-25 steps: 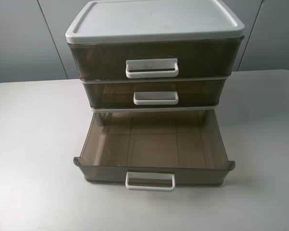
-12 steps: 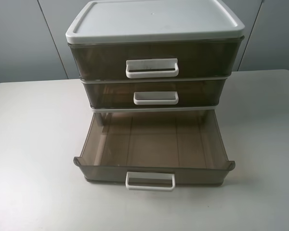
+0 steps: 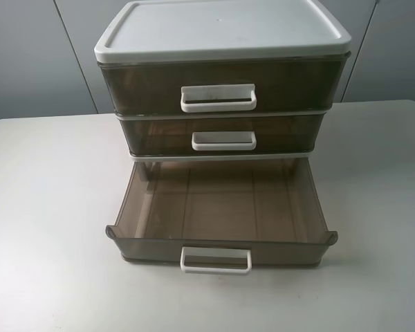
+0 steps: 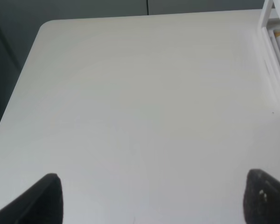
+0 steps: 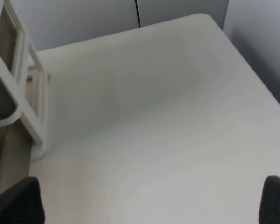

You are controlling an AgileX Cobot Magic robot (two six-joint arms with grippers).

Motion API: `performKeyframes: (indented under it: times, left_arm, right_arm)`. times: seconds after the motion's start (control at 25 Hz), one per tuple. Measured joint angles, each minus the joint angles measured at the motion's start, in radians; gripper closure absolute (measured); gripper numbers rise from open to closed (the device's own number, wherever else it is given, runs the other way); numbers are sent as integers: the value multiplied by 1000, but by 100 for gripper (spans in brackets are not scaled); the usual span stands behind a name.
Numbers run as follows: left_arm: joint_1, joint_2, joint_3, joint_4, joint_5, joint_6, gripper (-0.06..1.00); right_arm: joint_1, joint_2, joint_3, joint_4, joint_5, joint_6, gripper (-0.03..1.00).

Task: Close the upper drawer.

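Exterior high view shows the upper drawer [image 3: 159, 135], the top one of three, sitting in the cabinet with its front in line with the frame and its white loop handle [image 3: 223, 141] facing the camera. It looks already pushed in, or very nearly. The only drawer clearly pulled out is the lowest drawer [image 3: 221, 207], which stands far forward and is empty. The middle drawer also looks shut.

No arm appears in this view, so no closing move seems to be begun. In the wrist views the left gripper [image 4: 154, 198] and the right gripper [image 5: 147, 203] each hang over the bare table [image 3: 48, 207], at either side of the cabinet, with fingers spread wide and nothing between them. Neither touches any drawer.
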Motion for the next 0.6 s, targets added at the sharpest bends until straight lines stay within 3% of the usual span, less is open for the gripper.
performKeyframes:
  times: [0.6]
  left_arm:
    - [0, 0, 0, 0, 0, 5, 20]
  right_arm:
    - [-30, 0, 0, 18, -3, -26, 27]
